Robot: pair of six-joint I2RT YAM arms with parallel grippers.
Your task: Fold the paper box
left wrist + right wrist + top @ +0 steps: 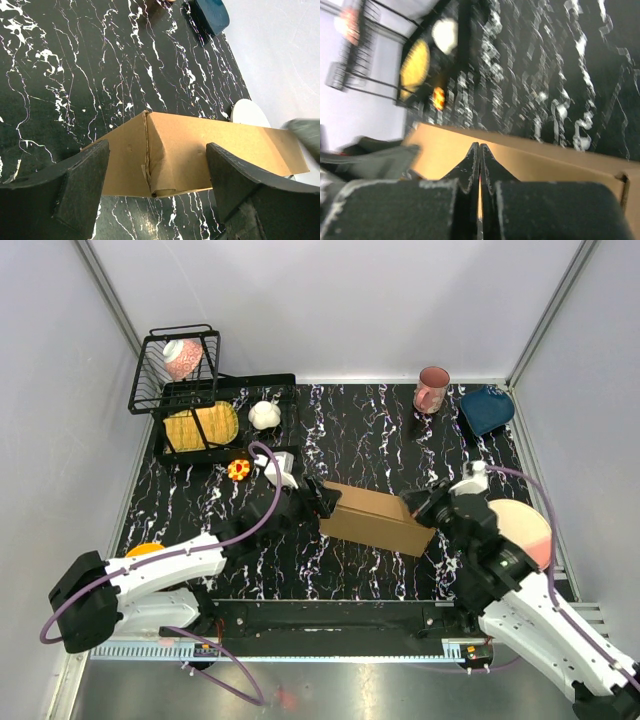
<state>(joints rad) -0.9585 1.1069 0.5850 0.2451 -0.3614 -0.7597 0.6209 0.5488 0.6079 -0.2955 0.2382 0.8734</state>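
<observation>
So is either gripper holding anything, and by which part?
Left gripper: part shut, gripping the left end of the paper box. Right gripper: shut at its right end; whether on cardboard, cannot tell.

There are two hands, the left hand [326,503] and the right hand [418,506]. Between them is one brown box [375,518]. It is held up above one black tabletop [370,435] with white streaks.

Far past the left hand are:
- one wire basket [150,375], with one pink and white thing [183,357] in it
- one black rack [285,398]
- one yellow thing [200,426]
- one white round thing [264,415]

Close to the left hand is one small yellow and red thing [239,470]. Beside the left arm is one orange thing [145,550].

Far past the right hand are one pink cup [432,390] and one blue dish [487,408]. Just beside it is one pale pink plate [522,525].
</observation>
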